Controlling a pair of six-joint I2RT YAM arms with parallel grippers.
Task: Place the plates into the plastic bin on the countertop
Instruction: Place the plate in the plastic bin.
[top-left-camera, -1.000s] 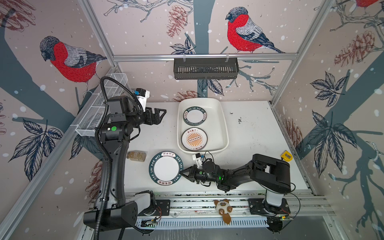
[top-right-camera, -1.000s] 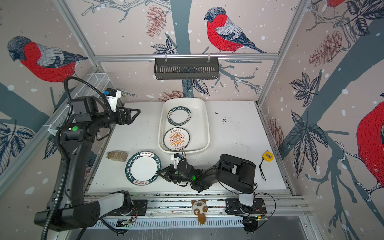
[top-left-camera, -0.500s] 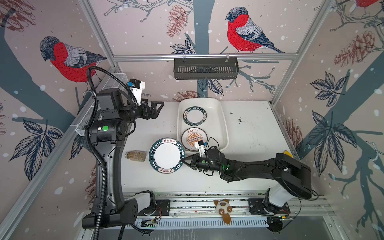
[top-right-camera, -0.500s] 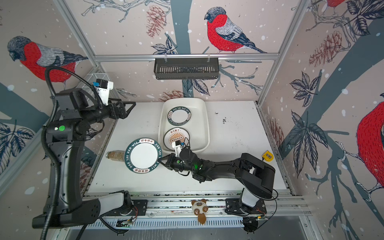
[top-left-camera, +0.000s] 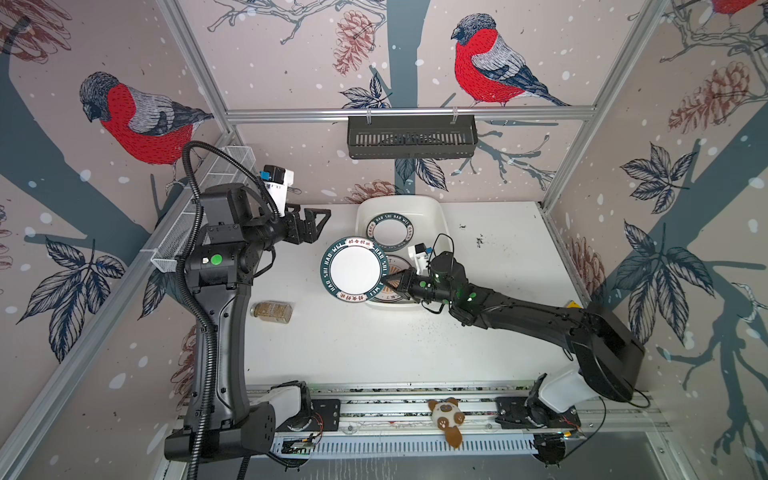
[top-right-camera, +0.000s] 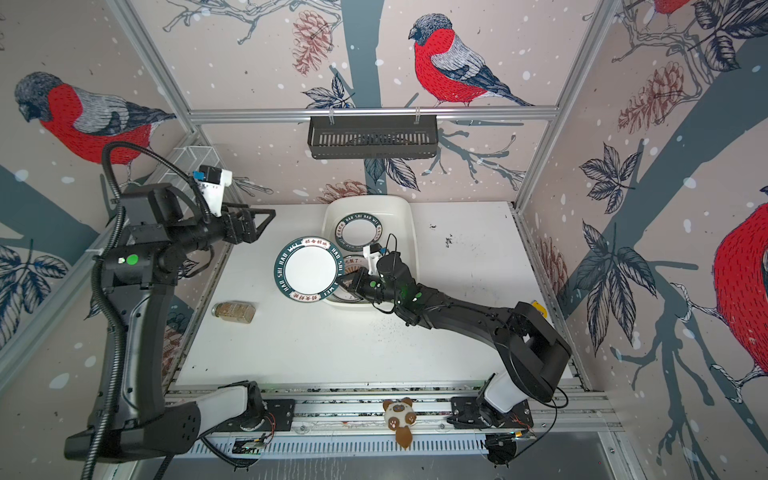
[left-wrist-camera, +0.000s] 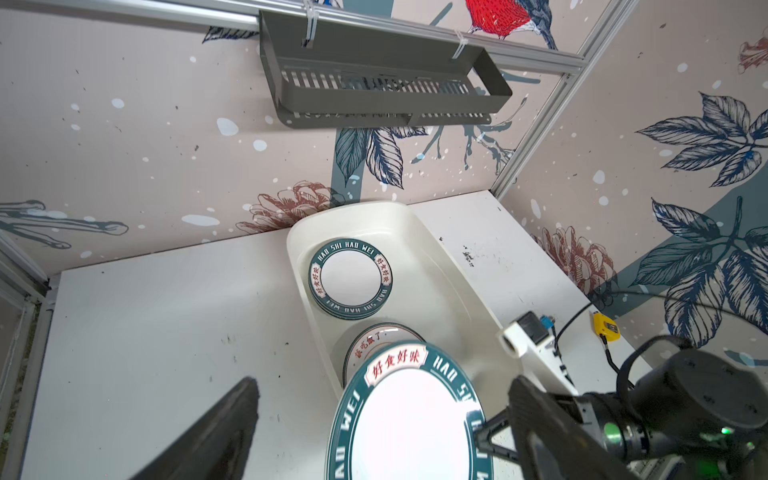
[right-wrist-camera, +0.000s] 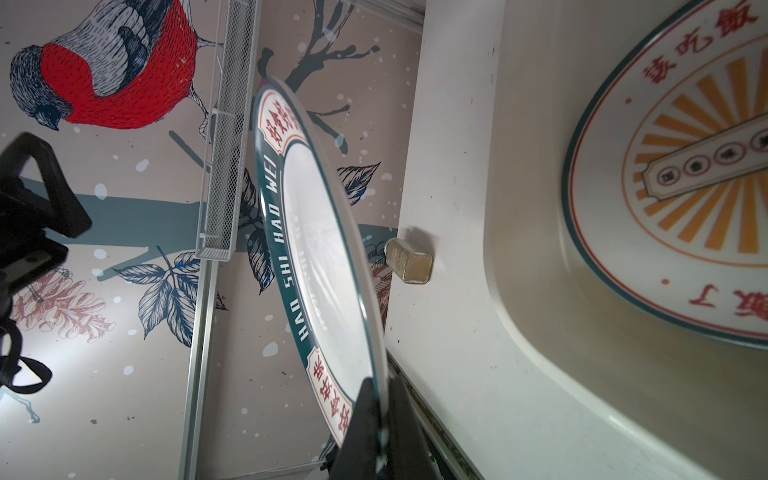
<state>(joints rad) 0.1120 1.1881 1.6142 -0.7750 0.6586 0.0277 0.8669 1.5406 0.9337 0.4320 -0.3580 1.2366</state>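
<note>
Now the right tool (top-left-camera: 390, 283) is clamped on the 3 o'clock edge of a green-rimmed plate (top-left-camera: 352, 269), held above the plastic bin's (top-left-camera: 441, 216) 8 o'clock rim. The left tool (top-left-camera: 319, 222), jaws wide and empty, hangs at the tabletop's (top-left-camera: 415, 345) 10 o'clock.

Both top views high overhead, downward over whole countertop (top-left-camera: 415, 345); wrist cameras close, both on plastic bin (left-wrist-camera: 432, 291)
</note>
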